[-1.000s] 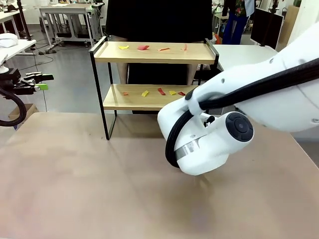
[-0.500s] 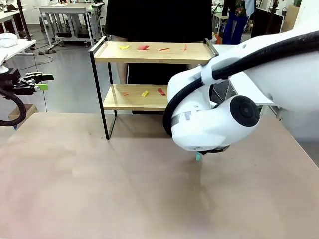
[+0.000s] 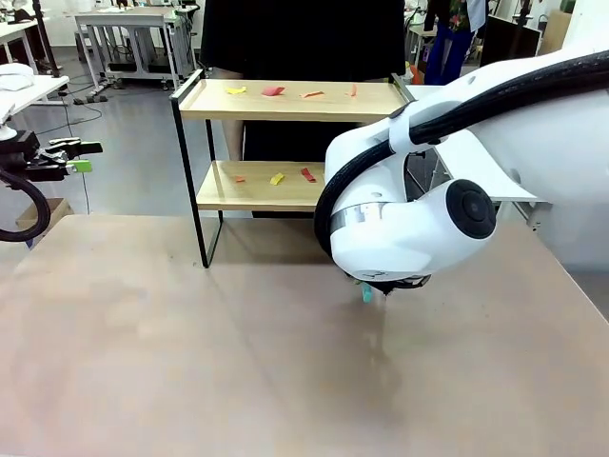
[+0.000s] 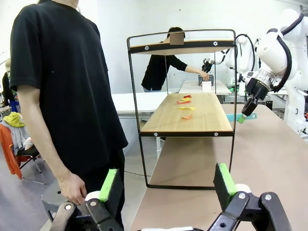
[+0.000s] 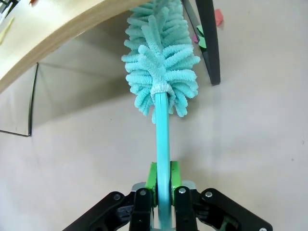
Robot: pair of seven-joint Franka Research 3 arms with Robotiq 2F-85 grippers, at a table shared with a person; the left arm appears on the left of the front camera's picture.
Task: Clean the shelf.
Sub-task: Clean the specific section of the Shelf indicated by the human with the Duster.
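Observation:
The shelf [image 3: 295,101] stands at the table's far side, with coloured paper scraps [image 3: 273,91] on its top board and more scraps [image 3: 277,178] on the lower board. My right gripper [image 5: 162,176] is shut on the handle of a teal fluffy duster [image 5: 161,67]. The duster's head lies at the lower board's edge [image 5: 57,33], beside a black leg [image 5: 208,43]. In the front view the right wrist covers the shelf's right part, and only a teal bit of the duster [image 3: 366,293] shows under it. My left gripper [image 4: 166,185] is open and empty, off the table's left side [image 3: 68,158].
A person in a black shirt [image 3: 304,38] stands right behind the shelf, one hand [image 4: 72,187] hanging near my left gripper. A few scraps [image 5: 218,17] lie on the table by the shelf's leg. The brown table [image 3: 190,362] spreads wide in front.
My right arm has risen and swung toward the shelf, its wrist now hiding the lower board's right end. The duster's teal tip came into view under it. The left arm stayed still.

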